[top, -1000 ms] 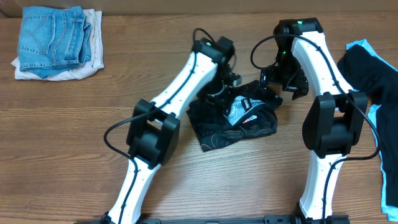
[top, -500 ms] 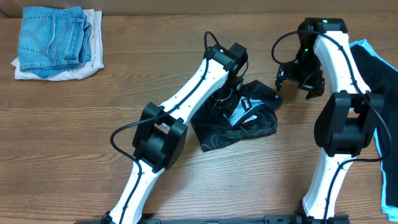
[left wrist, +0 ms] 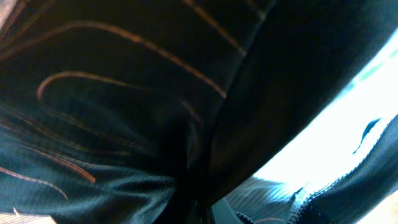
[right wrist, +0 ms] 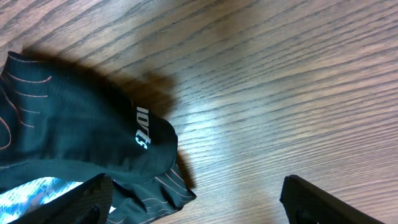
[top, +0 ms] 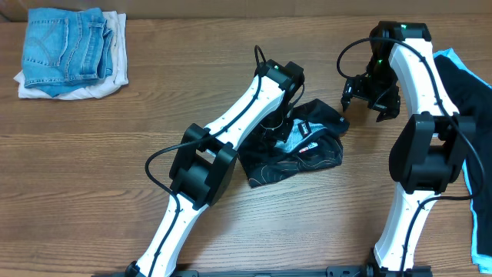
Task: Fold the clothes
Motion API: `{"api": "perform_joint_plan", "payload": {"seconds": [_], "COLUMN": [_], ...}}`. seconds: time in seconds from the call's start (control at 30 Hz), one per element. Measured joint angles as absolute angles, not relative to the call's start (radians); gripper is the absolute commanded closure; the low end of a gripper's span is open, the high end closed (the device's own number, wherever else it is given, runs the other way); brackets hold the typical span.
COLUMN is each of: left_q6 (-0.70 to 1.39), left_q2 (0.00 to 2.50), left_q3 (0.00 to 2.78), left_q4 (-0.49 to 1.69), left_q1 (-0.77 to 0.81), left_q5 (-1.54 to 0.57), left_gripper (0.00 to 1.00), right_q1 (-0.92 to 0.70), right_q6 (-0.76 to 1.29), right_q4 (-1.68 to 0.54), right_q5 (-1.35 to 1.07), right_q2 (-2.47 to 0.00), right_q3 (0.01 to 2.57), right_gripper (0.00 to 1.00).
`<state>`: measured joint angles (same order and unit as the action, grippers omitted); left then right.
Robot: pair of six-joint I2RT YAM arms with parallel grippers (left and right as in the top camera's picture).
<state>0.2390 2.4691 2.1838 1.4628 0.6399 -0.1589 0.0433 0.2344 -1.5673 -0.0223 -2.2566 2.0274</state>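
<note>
**A:** Which step?

**B:** Early, I'd say. No fold made. The jersey (top: 301,143) lies bunched near the middle of the table (top: 92,177), nothing laid flat. Your left gripper (top: 274,125) is down in its left part, and the left wrist view is mostly black cloth with thin orange lines.

**A:** Left jaws?

**B:** Cannot tell. The fingers are buried and no view shows them. They could be pinching cloth or just pressing.

**A:** Right?

**B:** Your right gripper (top: 367,106) hangs over bare wood just beside the jersey's far-right corner. The jaws are spread wide with nothing between them. One fingertip shows against black cloth, the other against plain table in the wrist view.

**A:** Other clothes?

**B:** A black-and-blue garment (top: 461,85) lies at the right edge, well clear of both grippers. Jeans (top: 65,42) sit on a white piece (top: 117,46) at the far-left corner and look folded.

**A:** Next?

**B:** My guess is you need to spread the jersey before any fold. Bring the right gripper down on the lobe with the white lettering (right wrist: 140,132), take an edge and pull away from the left. Pinch one layer only, or the whole lump will likely drag.
</note>
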Motion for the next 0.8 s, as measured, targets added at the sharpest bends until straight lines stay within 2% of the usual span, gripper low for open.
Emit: {"api": "perform_joint_plan", "payload": {"seconds": [0.43, 0.8], "left_q6": [0.220, 0.147], "left_q2": [2.471, 2.471], "left_q3": [2.354, 2.355], "left_q4": [1.681, 1.687], "left_q1": [0.640, 0.657], "left_q5": [-0.161, -0.254], "left_gripper": [0.96, 0.96], "right_q1": [0.043, 0.043], "right_q6": [0.235, 0.234], "right_q4": [-1.537, -1.534], "right_q5": [-0.022, -0.022], "right_q2": [-2.257, -2.257], "right_q3": [2.027, 2.027], "right_gripper": [0.12, 0.12]}}
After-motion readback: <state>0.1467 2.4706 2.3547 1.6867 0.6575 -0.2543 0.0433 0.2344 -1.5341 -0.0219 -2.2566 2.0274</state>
